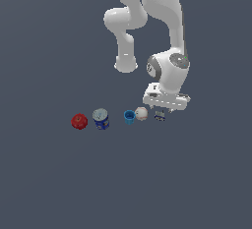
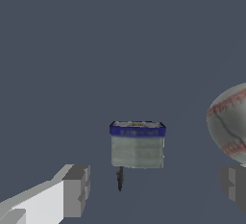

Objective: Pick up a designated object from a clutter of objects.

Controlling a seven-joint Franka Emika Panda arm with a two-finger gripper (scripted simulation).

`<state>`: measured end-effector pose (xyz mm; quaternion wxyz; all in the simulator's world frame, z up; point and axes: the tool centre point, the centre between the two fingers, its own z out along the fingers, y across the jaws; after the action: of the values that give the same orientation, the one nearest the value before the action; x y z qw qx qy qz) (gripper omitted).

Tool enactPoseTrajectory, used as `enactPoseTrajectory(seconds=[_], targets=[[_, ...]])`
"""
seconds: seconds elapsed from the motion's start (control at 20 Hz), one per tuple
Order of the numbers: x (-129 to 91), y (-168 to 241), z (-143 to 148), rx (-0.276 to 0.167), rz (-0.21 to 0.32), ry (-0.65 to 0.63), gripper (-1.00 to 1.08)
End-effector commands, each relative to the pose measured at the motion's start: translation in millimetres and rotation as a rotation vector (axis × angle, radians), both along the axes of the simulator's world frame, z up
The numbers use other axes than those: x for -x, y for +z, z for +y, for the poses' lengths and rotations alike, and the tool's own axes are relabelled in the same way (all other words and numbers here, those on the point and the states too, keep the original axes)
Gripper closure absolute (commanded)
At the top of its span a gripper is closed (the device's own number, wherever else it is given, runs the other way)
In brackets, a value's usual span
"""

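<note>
The designated object is a small grey box with a dark-blue band and a yellowish mark (image 1: 160, 115). It stands on the grey floor at the exterior view's right end of the row of clutter. In the wrist view the box (image 2: 138, 146) sits upright between my two fingers, apart from both. My gripper (image 1: 161, 110) is low over it and open, holding nothing. One fingertip (image 2: 77, 189) shows on one side of the box, and the other finger is at the frame edge by the white ball (image 2: 230, 124).
The other clutter lies in a row toward the exterior view's left: a white ball (image 1: 141, 113) close beside the box, a blue cup (image 1: 129, 117), a blue-and-white can (image 1: 101, 119) and a red round item (image 1: 79, 121).
</note>
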<state>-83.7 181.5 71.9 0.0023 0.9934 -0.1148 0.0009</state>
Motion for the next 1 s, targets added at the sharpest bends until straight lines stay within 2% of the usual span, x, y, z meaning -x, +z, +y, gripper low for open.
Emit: enactPoseTrajectory(seconds=[0.0,0.45,0.95], targets=[[6,-6,5,-0.003,0.000,-0.006,-0.92],[8,-13,7,-0.004,0.002,-0.007,-0.92],[10,-51,7,-0.004,0.001,-0.008,-0.92]])
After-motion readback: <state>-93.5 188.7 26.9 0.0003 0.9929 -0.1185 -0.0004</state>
